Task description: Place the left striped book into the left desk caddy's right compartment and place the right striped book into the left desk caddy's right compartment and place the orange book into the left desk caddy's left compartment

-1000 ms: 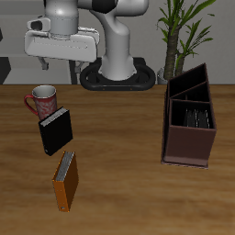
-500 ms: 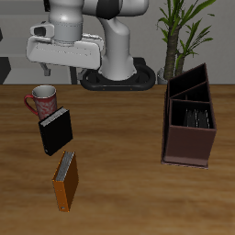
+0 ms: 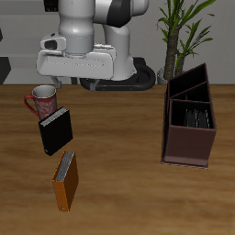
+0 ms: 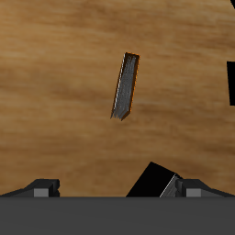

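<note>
The gripper is carried empty, jaws apparently spread. Well below it the orange book lies on edge, the black book close by. The wrong book could be clamped if the descent is misaligned.

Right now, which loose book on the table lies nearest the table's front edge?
The orange book; the black book lies farther back, beside the red mug.

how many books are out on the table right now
2 lie loose: the black book beside the mug, and the orange book nearer the table's front edge. Striped spines show inside the caddy, so more may sit there.
</note>
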